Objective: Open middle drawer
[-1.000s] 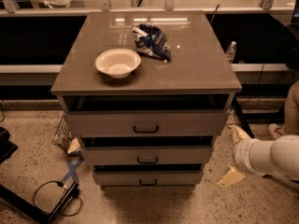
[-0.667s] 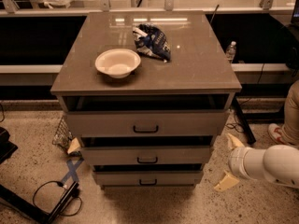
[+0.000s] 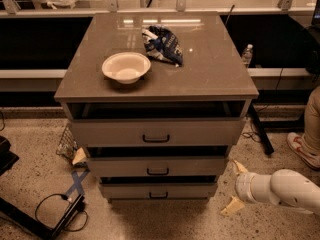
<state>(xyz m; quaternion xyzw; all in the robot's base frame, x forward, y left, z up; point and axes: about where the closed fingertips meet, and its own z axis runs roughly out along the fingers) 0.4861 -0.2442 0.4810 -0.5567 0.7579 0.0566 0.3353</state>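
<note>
A grey cabinet (image 3: 155,84) has three drawers. The top drawer (image 3: 156,132) stands slightly pulled out. The middle drawer (image 3: 158,166) has a small dark handle (image 3: 158,172) and sits a little out from the cabinet face. The bottom drawer (image 3: 159,190) is below it. My gripper (image 3: 235,186) is at the lower right, to the right of the cabinet at about bottom-drawer height, with its two pale fingers spread apart and nothing between them. It touches no drawer.
A white bowl (image 3: 126,67) and a blue chip bag (image 3: 162,45) lie on the cabinet top. A water bottle (image 3: 247,54) stands behind on the right. A person's leg and shoe (image 3: 307,139) are at the right edge. Cables and blue tape (image 3: 70,194) lie on the floor left.
My arm and gripper have moved left and slightly down, closer to the cabinet's lower right corner. The drawers have not moved.
</note>
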